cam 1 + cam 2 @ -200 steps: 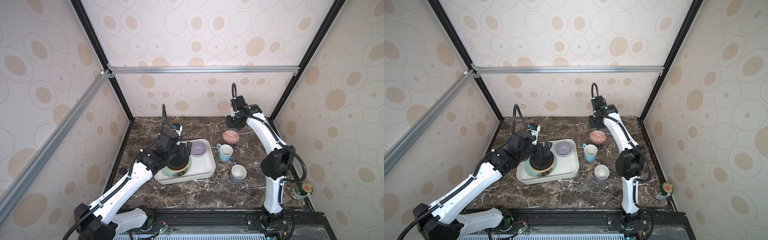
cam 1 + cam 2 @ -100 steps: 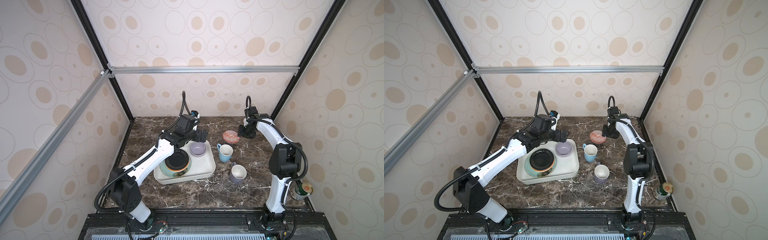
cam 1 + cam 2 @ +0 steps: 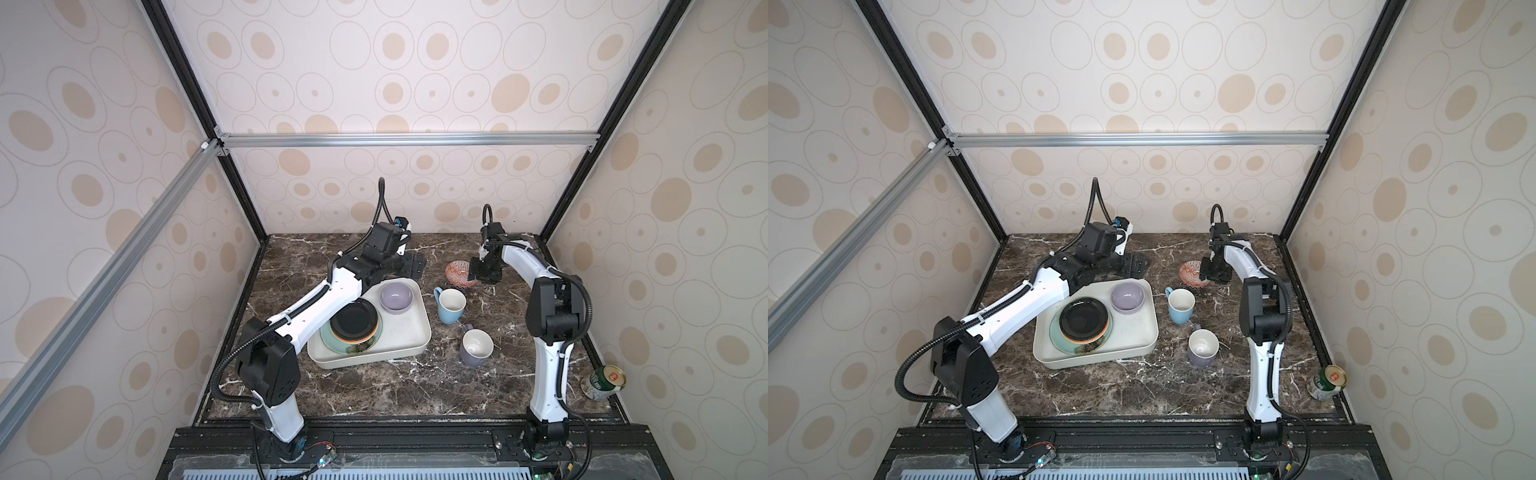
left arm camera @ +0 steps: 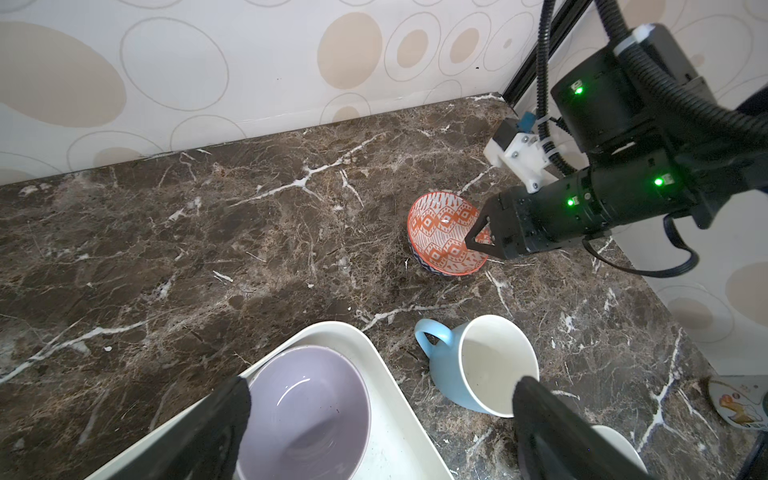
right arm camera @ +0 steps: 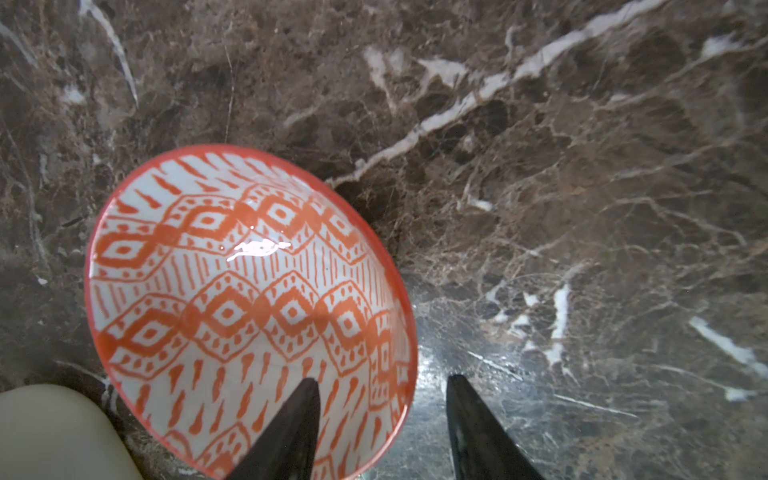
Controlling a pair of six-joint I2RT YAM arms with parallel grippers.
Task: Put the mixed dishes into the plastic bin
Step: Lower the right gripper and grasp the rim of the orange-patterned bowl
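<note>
The left tool (image 3: 411, 266) had swung clear of the plastic bin (image 3: 409, 332), wide apart and empty, while the right tool (image 5: 383, 379) dropped astride the rim of the red-patterned bowl (image 5: 249, 291) on the table (image 3: 374, 395), fingers apart, not yet clamped: next dish lined up.

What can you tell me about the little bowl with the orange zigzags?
The red-patterned bowl is small, round and glossy, like glazed ceramic: white inside with orange-red diamonds, dashes and a red rim. It is empty, mouth up, on the dark marble table near the back, outside the plastic bin. The right gripper straddles its rim with jaws apart, one finger inside, one outside.
</note>
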